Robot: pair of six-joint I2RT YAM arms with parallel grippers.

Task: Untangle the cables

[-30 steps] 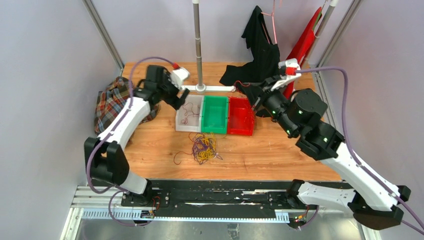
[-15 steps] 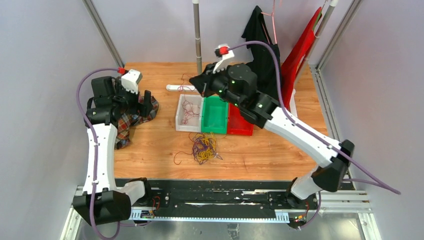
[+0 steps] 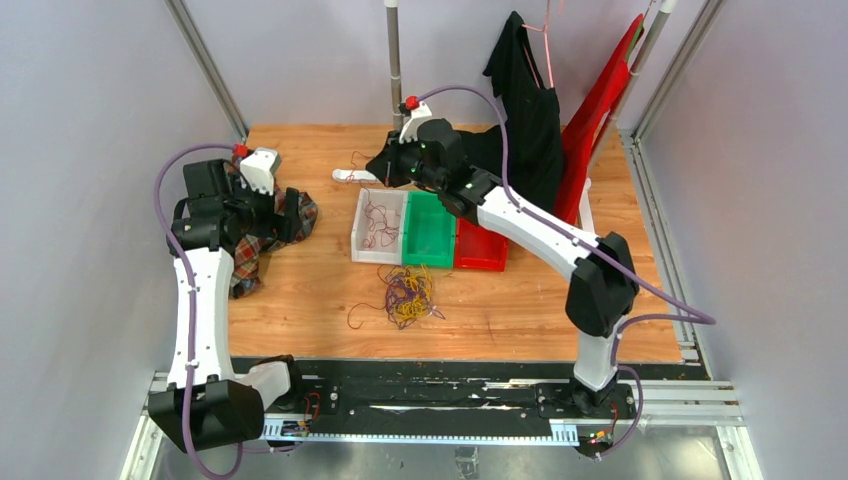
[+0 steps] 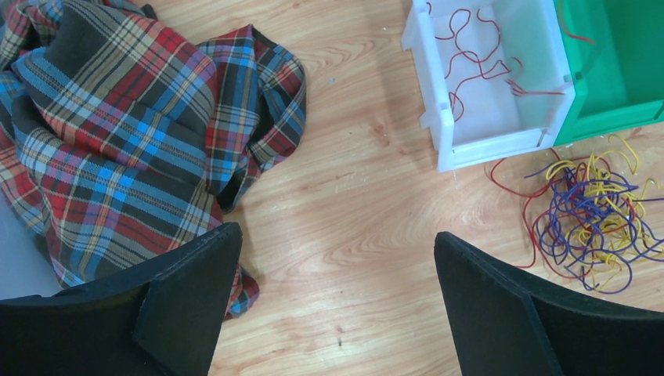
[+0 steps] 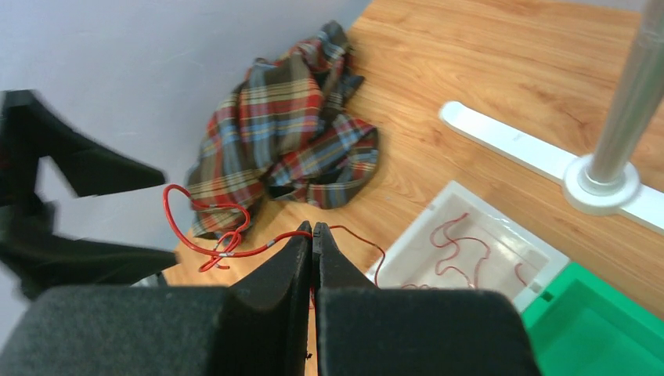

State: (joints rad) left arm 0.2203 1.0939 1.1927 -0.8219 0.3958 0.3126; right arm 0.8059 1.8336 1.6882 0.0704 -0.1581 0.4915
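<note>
The right jaws are clamping tight on a red cable, which is curling out to their left, with the white bin lying just ahead. The left jaws are gaping wide and empty over the tabletop. The tangled cables are lying ahead to their right, and the plaid cloth to their left.
</note>
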